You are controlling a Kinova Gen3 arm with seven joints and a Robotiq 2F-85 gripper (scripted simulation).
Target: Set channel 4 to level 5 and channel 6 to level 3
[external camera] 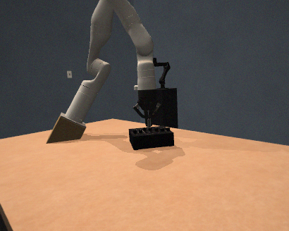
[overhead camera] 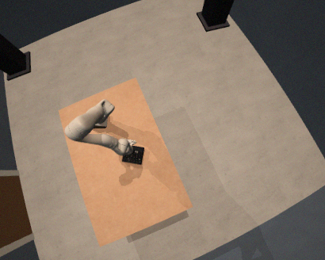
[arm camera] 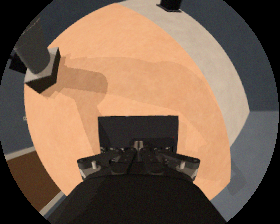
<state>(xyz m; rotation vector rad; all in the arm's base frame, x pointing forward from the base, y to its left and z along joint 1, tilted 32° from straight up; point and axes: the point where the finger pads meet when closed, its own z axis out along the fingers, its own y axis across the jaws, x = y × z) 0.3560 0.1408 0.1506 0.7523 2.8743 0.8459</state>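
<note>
The black lighting desk (external camera: 151,137) stands on the orange table. It also shows in the overhead view (overhead camera: 133,154) and in the wrist view (arm camera: 139,132). A row of fader caps runs along its top; their levels are too small to read. My gripper (external camera: 148,124) is shut and points straight down, with its closed fingertips at the desk's top among the left-middle faders. In the wrist view the gripper (arm camera: 138,150) hides the near part of the desk. I cannot tell which fader the fingertips touch.
The arm's base (external camera: 65,129) sits at the left on the orange table. A dark box (external camera: 165,107) stands far behind the desk. Two dark posts (overhead camera: 214,13) (overhead camera: 13,59) stand at the far corners of the grey floor.
</note>
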